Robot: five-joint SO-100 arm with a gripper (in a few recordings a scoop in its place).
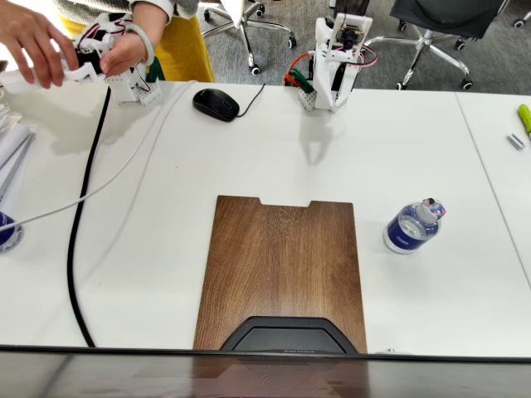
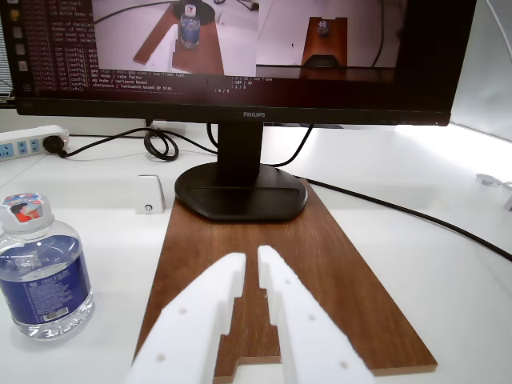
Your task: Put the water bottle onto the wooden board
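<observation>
The water bottle (image 1: pixel 412 226) stands upright on the white table, just right of the wooden board (image 1: pixel 282 265); it is clear, with a blue label and a whitish cap. In the wrist view the water bottle (image 2: pixel 42 272) is at the left, beside the wooden board (image 2: pixel 320 264) that runs up the middle. My white arm (image 1: pixel 338 62) sits folded at the table's far edge, well away from both. My gripper (image 2: pixel 251 258) hovers short of the board's near, notched end, with its white fingers (image 2: pixel 200 320) close together and nothing between them.
A black monitor base (image 1: pixel 289 336) rests on the board's end; the same monitor base (image 2: pixel 240 192) faces me in the wrist view. A mouse (image 1: pixel 216 104), a black cable (image 1: pixel 79 232) and a dark-blue round object (image 1: pixel 7 232) lie left. A power strip (image 2: pixel 32 144) sits far left.
</observation>
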